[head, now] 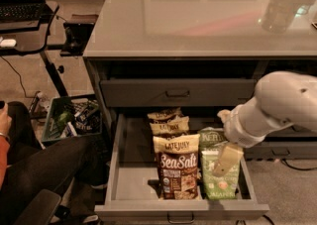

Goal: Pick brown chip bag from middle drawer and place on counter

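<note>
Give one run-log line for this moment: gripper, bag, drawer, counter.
gripper: over green bags, right of brown chip bag | bag: in middle drawer, not held | drawer: open | counter: bag not on it
</note>
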Action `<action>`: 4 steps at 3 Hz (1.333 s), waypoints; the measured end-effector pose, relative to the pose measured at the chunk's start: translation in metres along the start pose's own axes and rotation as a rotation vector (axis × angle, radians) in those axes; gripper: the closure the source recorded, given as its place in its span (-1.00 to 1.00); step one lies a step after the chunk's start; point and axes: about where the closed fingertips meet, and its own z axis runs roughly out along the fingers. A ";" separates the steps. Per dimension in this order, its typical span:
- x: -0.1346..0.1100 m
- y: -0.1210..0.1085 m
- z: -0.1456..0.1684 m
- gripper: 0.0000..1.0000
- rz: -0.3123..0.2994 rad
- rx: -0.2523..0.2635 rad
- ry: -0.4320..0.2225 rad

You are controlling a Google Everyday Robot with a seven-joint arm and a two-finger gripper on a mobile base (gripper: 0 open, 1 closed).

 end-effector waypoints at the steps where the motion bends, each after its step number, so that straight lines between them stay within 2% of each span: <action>1: -0.007 0.000 0.058 -1.00 -0.055 -0.057 -0.056; 2: -0.018 -0.002 0.118 -1.00 -0.116 -0.119 -0.105; 3: -0.024 -0.008 0.163 -1.00 -0.150 -0.159 -0.132; 4: -0.031 -0.021 0.188 -1.00 -0.150 -0.167 -0.147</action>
